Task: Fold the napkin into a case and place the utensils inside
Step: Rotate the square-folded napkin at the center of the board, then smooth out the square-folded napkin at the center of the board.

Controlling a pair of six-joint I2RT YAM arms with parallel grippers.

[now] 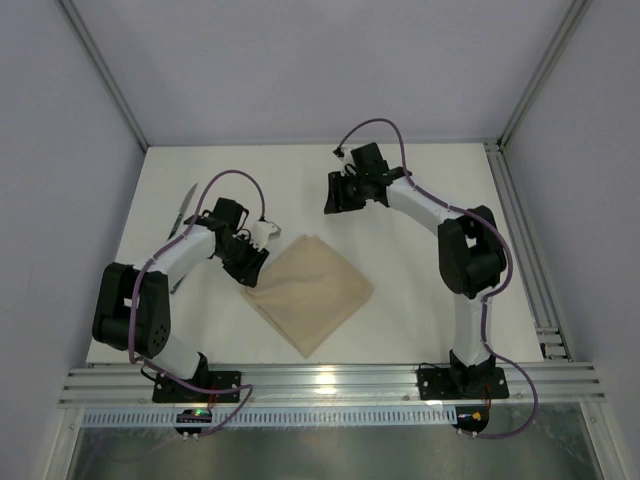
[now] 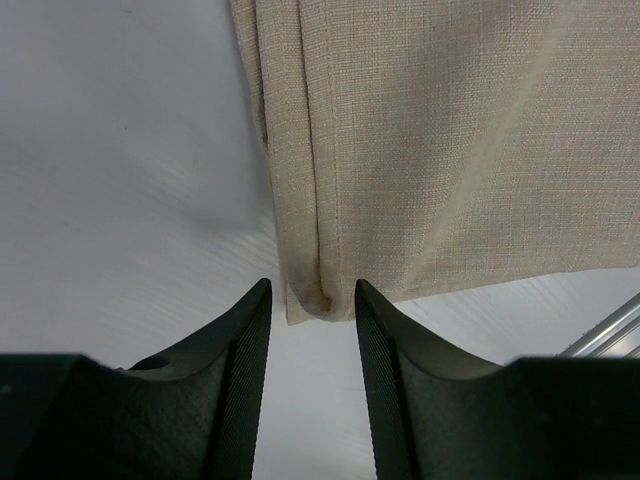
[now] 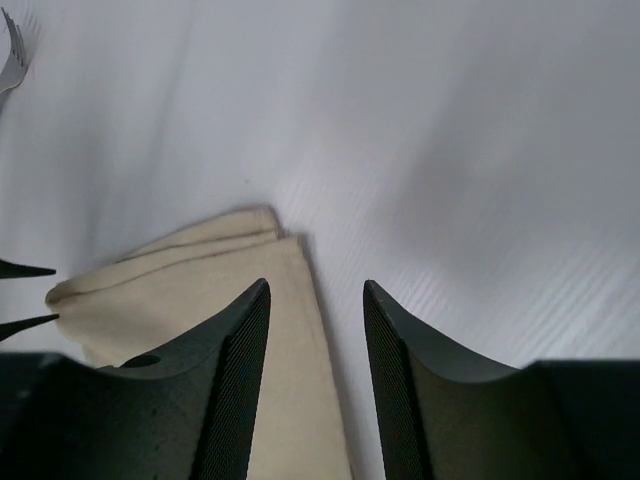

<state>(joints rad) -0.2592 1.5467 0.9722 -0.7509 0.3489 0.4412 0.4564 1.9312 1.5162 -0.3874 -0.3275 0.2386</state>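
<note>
The beige napkin (image 1: 308, 290) lies folded as a flat diamond on the white table. My left gripper (image 1: 252, 262) sits low at its left corner. In the left wrist view, the layered corner of the napkin (image 2: 440, 140) reaches just between the tips of the left gripper (image 2: 312, 295), which is open and not clamped on it. My right gripper (image 1: 340, 190) hangs open above the table behind the napkin; the right gripper (image 3: 316, 290) holds nothing, with the napkin (image 3: 180, 290) below it. The utensils (image 1: 184, 212) lie at the far left, partly hidden by the left arm. Fork tines (image 3: 10, 60) show.
An aluminium rail (image 1: 330, 380) runs along the table's near edge, with both arm bases on it. Another rail (image 1: 520, 240) lines the right side. Grey walls and frame posts close in the back and both sides.
</note>
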